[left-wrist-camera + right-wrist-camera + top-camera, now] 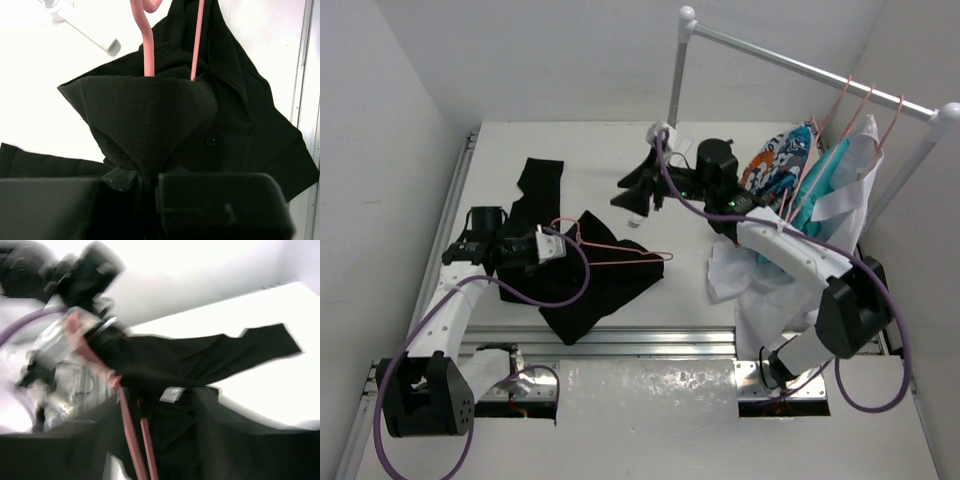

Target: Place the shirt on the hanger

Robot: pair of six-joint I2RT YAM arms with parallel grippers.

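While the left gripper [552, 246] pinches a bunched fold of cloth, its two dark fingers [220, 205] are pressed together on a soft black long-sleeved cloth shirt [595, 285], seen close up from the left wrist. The shirt lies crumpled on the white table [580, 160], spreading from the left gripper toward the middle and the near edge. One sleeve [538, 180] stretches away toward the far side. A thin pink triangular clothes hanger [625, 262] rests across the upper part of the shirt, just beside the left gripper. From the left wrist, two of its pink bars [148, 50] run out of the pinched fold. The cloth is plain and matte, with a small dark button [211, 141] and a small white label [172, 394] at the neck. The right gripper [638, 197] is above the table beyond the shirt, apart from it. Its wrist view is blurred, but its fingers stand about half open. At the right, a metal rail [800, 65] carries other clothes on pink hangers.
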